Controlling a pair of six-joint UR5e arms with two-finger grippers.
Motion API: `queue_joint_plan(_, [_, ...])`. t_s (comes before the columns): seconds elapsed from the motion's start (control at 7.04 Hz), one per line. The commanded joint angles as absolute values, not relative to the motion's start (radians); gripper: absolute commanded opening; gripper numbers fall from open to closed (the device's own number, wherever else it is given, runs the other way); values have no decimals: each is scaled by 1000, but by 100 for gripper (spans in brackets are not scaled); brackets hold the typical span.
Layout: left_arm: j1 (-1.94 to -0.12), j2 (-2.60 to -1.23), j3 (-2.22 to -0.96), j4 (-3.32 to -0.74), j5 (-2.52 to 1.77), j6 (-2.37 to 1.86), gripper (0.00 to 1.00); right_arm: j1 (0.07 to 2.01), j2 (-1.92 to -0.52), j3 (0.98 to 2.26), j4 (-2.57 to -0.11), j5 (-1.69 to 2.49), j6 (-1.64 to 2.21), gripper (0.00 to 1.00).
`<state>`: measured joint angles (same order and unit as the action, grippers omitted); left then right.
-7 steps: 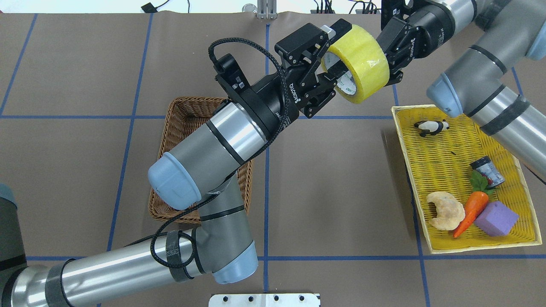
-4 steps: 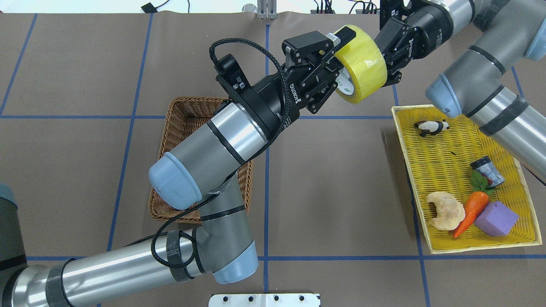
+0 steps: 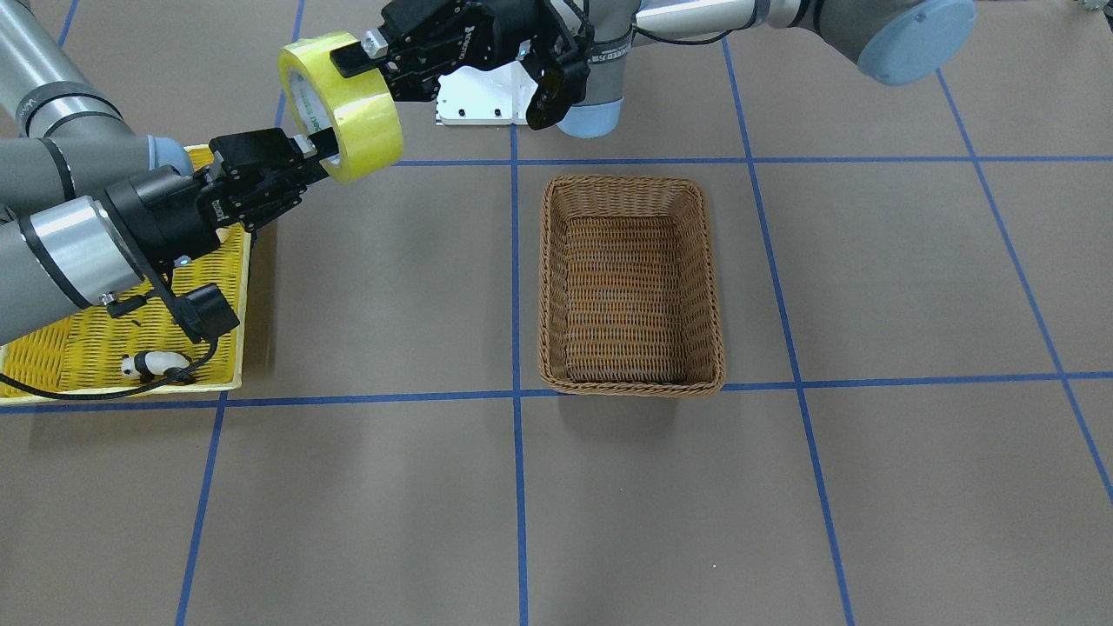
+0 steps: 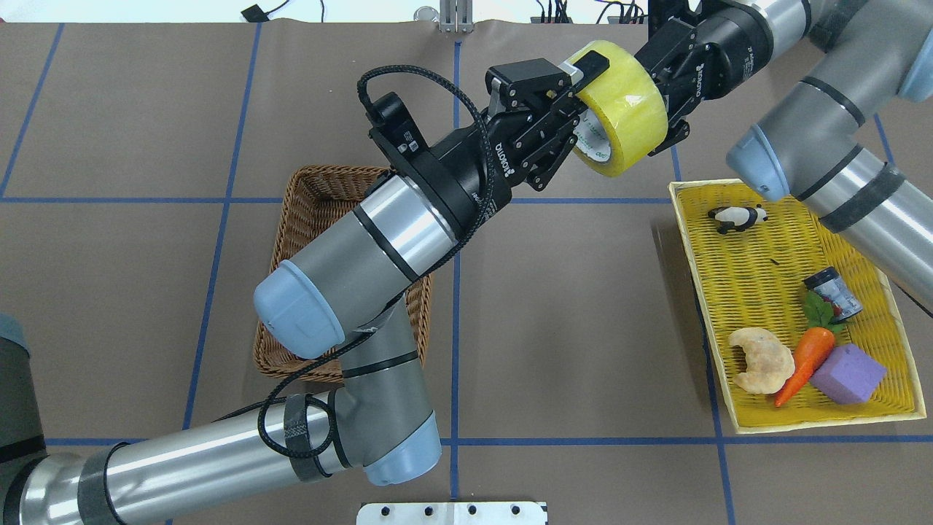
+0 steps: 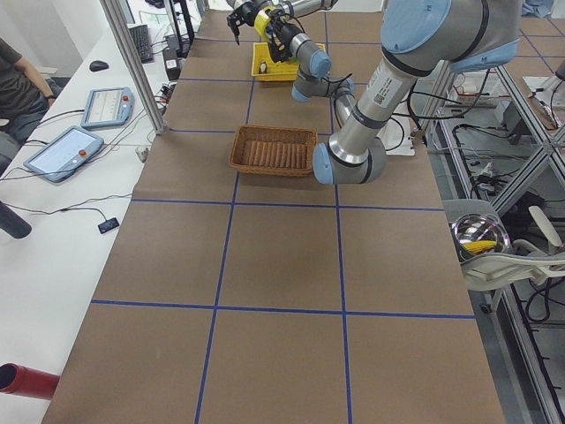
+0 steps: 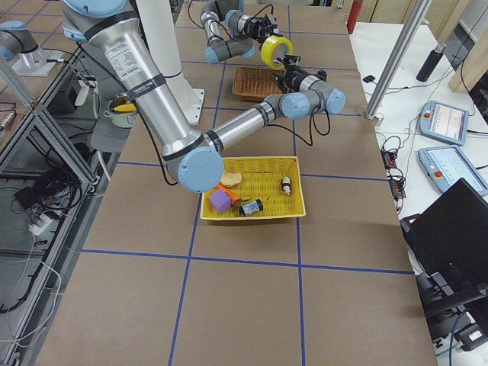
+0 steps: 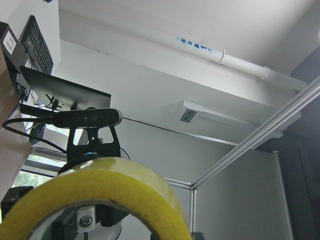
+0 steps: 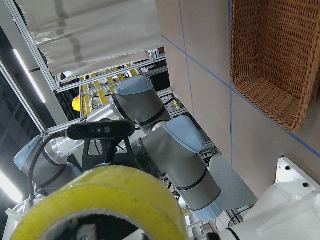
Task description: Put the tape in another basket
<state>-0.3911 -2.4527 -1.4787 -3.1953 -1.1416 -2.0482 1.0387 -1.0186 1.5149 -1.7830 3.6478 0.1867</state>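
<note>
The yellow tape roll [image 4: 627, 109] hangs in the air between both grippers, well above the table, right of the basket. My left gripper [image 4: 583, 102] is shut on the roll's wall, one finger over the outer face and one in the core. My right gripper [image 4: 667, 102] is letting go of the roll from the other side; in the front view it [image 3: 309, 152] has a finger inside the core of the tape [image 3: 352, 113]. The brown wicker basket [image 4: 313, 197] stands empty [image 3: 626, 183], partly under my left arm. The tape fills the bottom of both wrist views [image 7: 100, 185] [image 8: 100, 195].
A shallow yellow tray [image 4: 685, 233] at the right holds a panda figure [image 4: 738, 217], a small can [image 4: 831, 292], a carrot [image 4: 802, 361], a purple block [image 4: 847, 373] and a bread piece [image 4: 762, 359]. Blue tape lines grid the brown table.
My left gripper was open around the tape's rim and has shut on it. The tape and both grippers have barely moved.
</note>
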Motion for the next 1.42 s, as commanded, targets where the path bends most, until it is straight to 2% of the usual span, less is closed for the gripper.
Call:
queue_joint_plan(0.0, [-391, -2444, -1491, -3195, -1147, -2049, 5, 1042, -1020, 1526, -1790, 3648, 187, 99])
queue_joint_plan(0.14, [-393, -2422, -1511, -3197, -1150, -2049, 5, 1043, -1026, 1528, -1790, 3648, 187, 99])
queue_joint_plan(0.43, [-393, -2305, -1632, -3198, -1201, -2049, 5, 1054, -1034, 1528, -1790, 3648, 189, 99])
queue_joint_plan(0.85, [-394, -2214, -1611, -3183, -1210, -1929, 4, 1126, -1049, 1582, -1781, 3437, 114, 97])
queue_joint_plan(0.99, [-394, -2179, -1603, -3165, -1213, -1843, 4, 1149, -1049, 1586, -1776, 3372, 101, 81])
queue_joint_plan(1.14, [-396, -2175, -1601, -3124, -1212, -1826, 4, 1152, -1051, 1589, -1773, 3300, 80, 73])
queue_joint_plan(1.28, [-396, -2172, -1603, -3090, -1212, -1807, 4, 1166, -1051, 1592, -1772, 3239, 43, 69])
